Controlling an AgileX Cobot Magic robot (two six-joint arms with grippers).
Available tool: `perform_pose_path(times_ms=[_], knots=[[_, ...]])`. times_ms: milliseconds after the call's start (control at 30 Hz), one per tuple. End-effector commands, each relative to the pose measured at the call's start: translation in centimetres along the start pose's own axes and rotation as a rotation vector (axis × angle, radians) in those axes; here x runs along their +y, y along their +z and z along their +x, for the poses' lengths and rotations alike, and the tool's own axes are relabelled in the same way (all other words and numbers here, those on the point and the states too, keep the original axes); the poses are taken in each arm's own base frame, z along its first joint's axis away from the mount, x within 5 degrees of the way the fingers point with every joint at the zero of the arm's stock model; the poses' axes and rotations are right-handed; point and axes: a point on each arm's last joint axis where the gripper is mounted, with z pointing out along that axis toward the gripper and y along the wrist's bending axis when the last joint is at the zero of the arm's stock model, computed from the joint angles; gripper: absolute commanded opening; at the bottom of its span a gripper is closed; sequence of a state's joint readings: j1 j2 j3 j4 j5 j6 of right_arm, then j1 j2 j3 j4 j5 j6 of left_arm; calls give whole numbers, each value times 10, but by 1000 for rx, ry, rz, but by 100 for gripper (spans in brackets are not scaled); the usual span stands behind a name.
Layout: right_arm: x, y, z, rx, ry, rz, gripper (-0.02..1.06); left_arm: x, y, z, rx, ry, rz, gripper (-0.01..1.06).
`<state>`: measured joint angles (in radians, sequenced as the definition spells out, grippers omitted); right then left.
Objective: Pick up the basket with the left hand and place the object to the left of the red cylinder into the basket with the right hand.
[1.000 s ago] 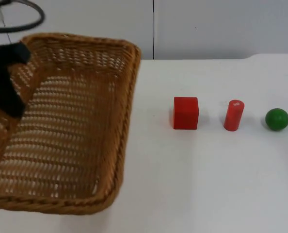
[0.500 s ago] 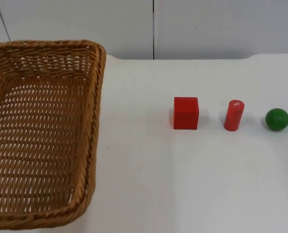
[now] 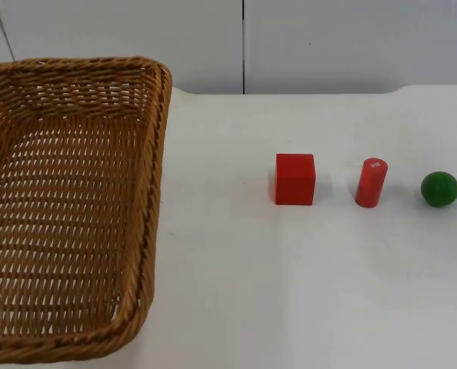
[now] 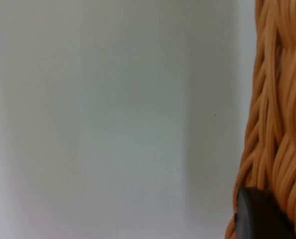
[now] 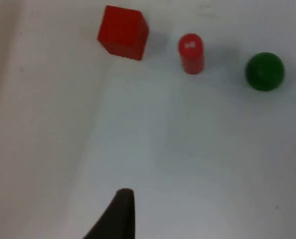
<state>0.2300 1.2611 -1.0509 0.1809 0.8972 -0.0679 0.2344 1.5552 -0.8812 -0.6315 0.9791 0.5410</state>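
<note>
Looking down from the top view: wicker basket (image 3: 67,207) sits well to the left of the red cube (image 3: 295,179), its woven floor bare, nothing inside. Red cube, red cylinder (image 3: 371,183) and green ball (image 3: 440,189) stand in one row on the white table (image 3: 290,292), apart from one another; cube is just left of the cylinder, ball just right of it. Cylinder upright. Grey partition wall (image 3: 328,46) closes the table's far edge behind the row.

Left wrist view: basket weave (image 4: 277,114) seen close up, with one black fingertip of the left gripper (image 4: 257,219) lying against the weave. Whether the gripper is clamped on the rim: cannot tell. Pale table top beside the weave.

Right wrist view: red cube (image 5: 122,32), red cylinder (image 5: 191,53) and green ball (image 5: 264,71) again in a row, all untouched. Right gripper (image 5: 119,216) hovers over bare table well short of the cube; one fingertip visible, so open or closed cannot be told.
</note>
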Motion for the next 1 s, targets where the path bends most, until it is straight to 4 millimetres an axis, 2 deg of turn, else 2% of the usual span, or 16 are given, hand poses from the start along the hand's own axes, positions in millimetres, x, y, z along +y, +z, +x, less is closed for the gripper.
perform_pose_path(times_ms=[0, 67, 100, 233, 267, 300, 367, 400, 433, 533, 567, 600, 733, 767, 900, 967], knots=[[17, 12, -13, 16, -45, -10, 99, -4, -3, 0, -13, -13, 34, 0], [38, 40, -32, 64, -91, 50, 99, -4, -3, 0, -17, -14, 32, 0], [38, 40, -32, 64, -91, 50, 99, -4, -3, 0, -17, -14, 32, 0], [83, 102, -63, 113, -166, 102, 99, -4, -3, 0, -18, -13, 30, 0], [83, 102, -63, 113, -166, 102, 99, -4, -3, 0, -18, -13, 30, 0], [95, 122, -75, 115, -175, 91, 99, -4, -3, 0, -18, -13, 30, 0], [108, 154, -87, 128, -179, 87, 99, -4, -3, 0, -18, -13, 30, 0], [110, 166, -91, 134, -178, 89, 99, -4, -3, 0, -20, -13, 28, 0], [110, 166, -91, 134, -178, 89, 99, -4, -3, 0, -20, -13, 28, 0], [114, 206, -96, 162, -156, 98, 99, -4, -3, 0, -22, -13, 27, 0], [114, 214, -98, 164, -155, 104, 99, -3, -3, 0, -20, -14, 28, 0], [114, 214, -98, 164, -155, 104, 99, -3, -3, 0, -20, -14, 28, 0], [104, 253, -93, 152, -135, 203, 99, -3, -3, -1, -22, -13, 24, 0], [104, 253, -93, 152, -135, 203, 99, -3, -3, -1, -22, -13, 24, 0], [97, 277, -86, 155, -95, 205, 99, -3, -3, -1, -20, -13, 25, 0], [97, 282, -85, 150, -94, 198, 99, -3, -3, -1, -21, -13, 24, 0]])
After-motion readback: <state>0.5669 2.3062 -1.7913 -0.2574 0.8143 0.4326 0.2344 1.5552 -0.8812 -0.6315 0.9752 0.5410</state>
